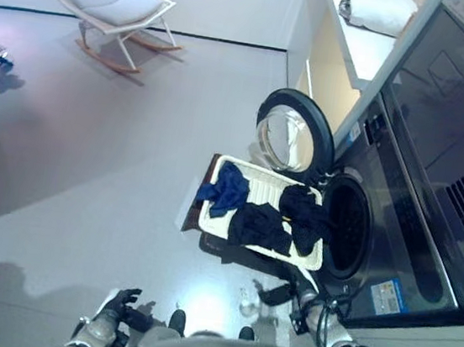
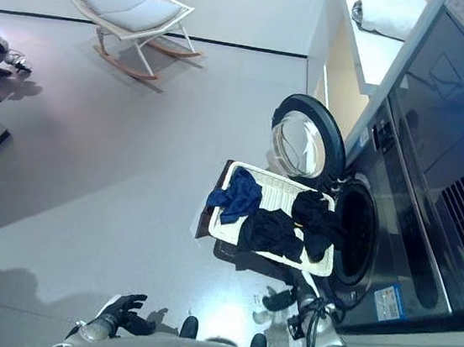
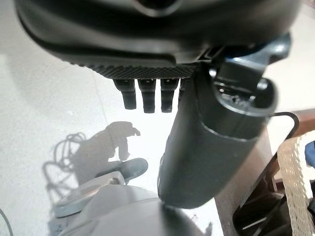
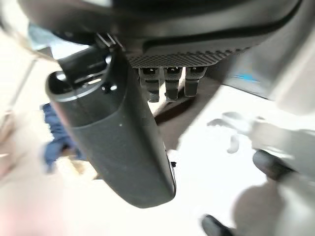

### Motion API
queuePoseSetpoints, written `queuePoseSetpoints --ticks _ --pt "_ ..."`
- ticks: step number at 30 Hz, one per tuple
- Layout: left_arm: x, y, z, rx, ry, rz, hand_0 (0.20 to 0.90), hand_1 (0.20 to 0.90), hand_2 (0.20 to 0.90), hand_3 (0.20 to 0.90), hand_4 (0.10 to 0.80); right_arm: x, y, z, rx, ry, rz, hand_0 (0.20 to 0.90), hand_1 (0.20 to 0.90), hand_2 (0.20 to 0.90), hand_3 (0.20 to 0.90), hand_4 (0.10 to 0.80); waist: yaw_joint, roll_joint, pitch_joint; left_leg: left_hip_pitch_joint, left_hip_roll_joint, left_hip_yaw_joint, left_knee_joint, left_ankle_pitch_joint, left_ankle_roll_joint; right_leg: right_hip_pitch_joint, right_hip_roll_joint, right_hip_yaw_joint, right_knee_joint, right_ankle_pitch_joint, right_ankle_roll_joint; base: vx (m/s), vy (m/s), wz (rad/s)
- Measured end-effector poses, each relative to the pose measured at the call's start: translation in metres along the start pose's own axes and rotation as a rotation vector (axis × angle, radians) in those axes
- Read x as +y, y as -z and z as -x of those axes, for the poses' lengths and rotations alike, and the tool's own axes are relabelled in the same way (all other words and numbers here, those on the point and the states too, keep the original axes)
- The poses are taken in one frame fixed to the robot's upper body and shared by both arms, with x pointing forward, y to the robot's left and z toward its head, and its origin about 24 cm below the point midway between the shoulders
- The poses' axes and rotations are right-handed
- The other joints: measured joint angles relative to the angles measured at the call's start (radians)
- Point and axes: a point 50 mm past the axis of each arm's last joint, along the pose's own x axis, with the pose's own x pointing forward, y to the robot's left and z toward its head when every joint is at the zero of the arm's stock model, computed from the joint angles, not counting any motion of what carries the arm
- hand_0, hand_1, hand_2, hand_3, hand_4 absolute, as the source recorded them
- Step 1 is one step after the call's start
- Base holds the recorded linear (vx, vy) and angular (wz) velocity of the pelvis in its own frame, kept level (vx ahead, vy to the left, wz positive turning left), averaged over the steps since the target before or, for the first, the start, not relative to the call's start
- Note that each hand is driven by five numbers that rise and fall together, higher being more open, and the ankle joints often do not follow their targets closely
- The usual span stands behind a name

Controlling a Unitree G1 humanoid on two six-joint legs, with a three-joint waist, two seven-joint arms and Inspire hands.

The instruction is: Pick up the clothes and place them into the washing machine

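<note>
We judge the task barely begun. The clothes are all in the white basket (image 1: 210, 215) on a low dark stand in front of the washer (image 1: 394, 236): a blue piece (image 1: 226, 188) at the end farthest from the drum, a dark piece (image 1: 261, 225) in the middle, and another dark piece (image 1: 305, 214) at the end nearest the drum, draping over the basket's rim there. The washer's door (image 1: 294, 134) stands swung wide open, and the drum opening (image 1: 346, 226) looks dark; we can make out no clothing inside it.

Our left hand (image 1: 118, 308) hangs low over the bare floor, well apart from the basket, its fingers (image 3: 147, 93) loosely relaxed with nothing in them. Our right hand (image 2: 282, 299) is just below the basket's near edge, close to the washer's front; its fingers (image 4: 167, 86) are likewise slack and hold nothing, and the blue piece shows beyond them in its wrist view.

So nothing is loaded yet. What is left, as we see it, is everything: reach into the basket, take each piece, and carry it the short way into the open drum. The door needs no further handling.
</note>
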Motion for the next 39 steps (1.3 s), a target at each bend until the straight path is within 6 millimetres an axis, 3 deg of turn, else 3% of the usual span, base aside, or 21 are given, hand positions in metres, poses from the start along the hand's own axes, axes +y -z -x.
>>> queuePoseSetpoints --ticks 9,13,17,22,25,28,32,39 --pt "0.006 0.015 0.004 0.032 -0.014 -0.011 0.900 0.900 0.900 0.900 0.800 -0.028 -0.047 -0.005 -0.181 0.061 0.117 0.900 0.900 0.900 0.900 0.800 0.008 -0.012 0.008 -0.019 -0.005 -0.012 0.000 -0.002 0.001 0.013 -0.003 -0.032 -0.029 0.000 0.001 0.051 -0.003 0.10" --pt "0.007 0.006 0.002 -0.011 -0.023 -0.025 0.900 0.900 0.900 0.900 0.800 -0.042 -0.068 -0.008 -0.242 0.105 0.228 0.900 0.900 0.900 0.900 0.800 0.013 -0.007 0.025 -0.062 -0.006 -0.033 0.001 0.011 -0.004 -0.016 -0.003 -0.057 -0.029 0.001 0.000 -0.138 -0.015 0.16" --pt "0.008 -0.030 -0.002 -0.149 -0.046 -0.073 0.900 0.900 0.900 0.900 0.800 -0.067 -0.102 -0.012 -0.317 0.194 0.375 0.900 0.900 0.900 0.900 0.800 0.038 0.021 0.087 -0.171 -0.004 -0.050 0.018 0.047 -0.008 -0.107 -0.001 -0.088 -0.014 0.019 -0.005 -0.291 0.000 0.26" --pt "0.018 -0.083 -0.006 -0.291 -0.105 -0.067 0.900 0.900 0.900 0.900 0.800 -0.102 -0.194 -0.009 -0.508 0.370 0.457 0.900 0.900 0.900 0.900 0.800 0.066 0.063 0.207 -0.342 -0.004 -0.048 0.074 0.069 -0.011 -0.274 0.011 -0.090 0.042 0.039 -0.014 -0.116 0.024 0.04" --pt "0.025 -0.104 -0.006 -0.339 -0.136 -0.045 0.900 0.900 0.900 0.900 0.800 -0.125 -0.231 -0.002 -0.557 0.477 0.467 0.900 0.900 0.900 0.900 0.800 0.093 0.062 0.260 -0.394 -0.002 -0.055 0.092 0.076 -0.012 -0.327 0.011 -0.092 0.068 0.039 -0.014 -0.052 0.012 0.05" --pt "0.028 -0.111 -0.006 -0.362 -0.154 -0.031 0.900 0.900 0.900 0.900 0.800 -0.141 -0.253 0.005 -0.583 0.554 0.479 0.900 0.900 0.900 0.900 0.800 0.099 0.060 0.286 -0.430 -0.006 -0.060 0.103 0.080 -0.009 -0.366 0.001 -0.094 0.096 0.030 -0.011 -0.010 0.001 0.10" --pt "0.032 -0.123 -0.005 -0.392 -0.182 -0.011 0.900 0.900 0.900 0.900 0.800 -0.167 -0.270 0.013 -0.548 0.655 0.480 0.900 0.900 0.900 0.900 0.800 0.113 0.061 0.295 -0.500 -0.017 -0.062 0.123 0.088 -0.003 -0.435 -0.009 -0.096 0.130 0.025 -0.005 0.000 -0.002 0.06" --pt "0.039 -0.151 -0.002 -0.463 -0.224 -0.007 0.900 0.900 0.900 0.900 0.800 -0.185 -0.257 0.011 -0.445 0.732 0.450 0.900 0.900 0.900 0.900 0.800 0.120 0.061 0.333 -0.535 -0.035 -0.076 0.136 0.094 0.006 -0.485 -0.031 -0.106 0.198 -0.007 0.003 0.015 -0.004 0.11"
